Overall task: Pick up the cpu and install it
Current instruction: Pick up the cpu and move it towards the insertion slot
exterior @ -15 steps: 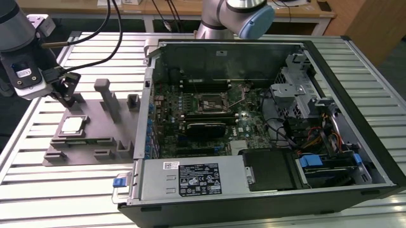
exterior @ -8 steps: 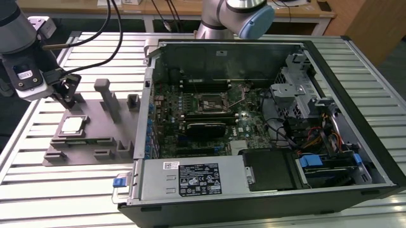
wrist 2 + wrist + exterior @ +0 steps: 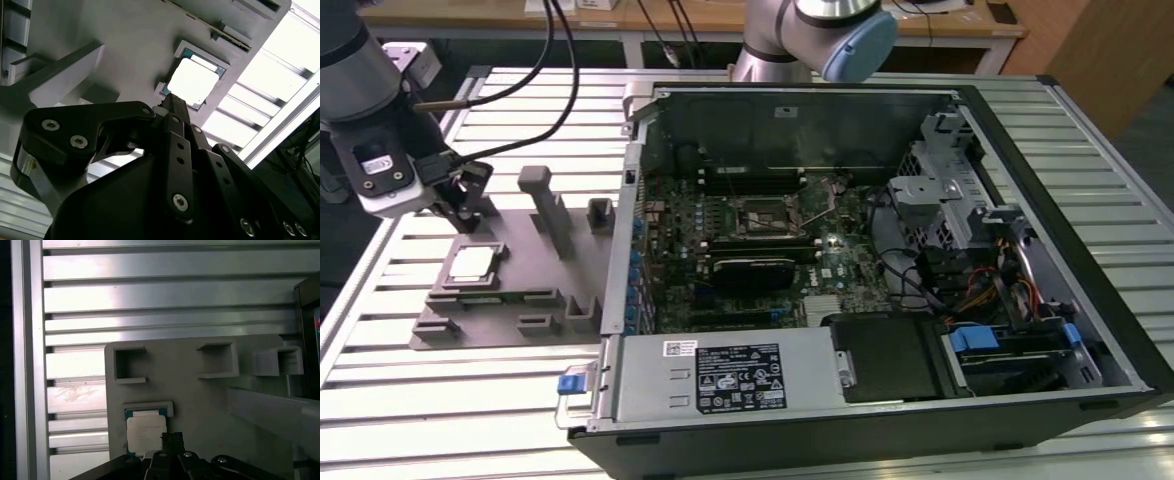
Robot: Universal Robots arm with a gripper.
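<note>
Hovering close over the cpu (image 3: 470,265), which lay flat in its tray (image 3: 520,265) pocket at the left of the exterior view, the fingers (image 3: 172,440) looked shut and empty, so a clean pick likely called for opening them, squaring them to opposite edges and closing gently.

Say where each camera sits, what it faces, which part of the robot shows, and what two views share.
Exterior view: off the arm, above, looking down on the open computer case and grey tray; the arm shows.
Second wrist view: on the wrist, behind the gripper, facing the cpu.
First wrist view: on the wrist, looking down on tray and table; the gripper shows.
Both wrist views share the cpu in the tray.
</note>
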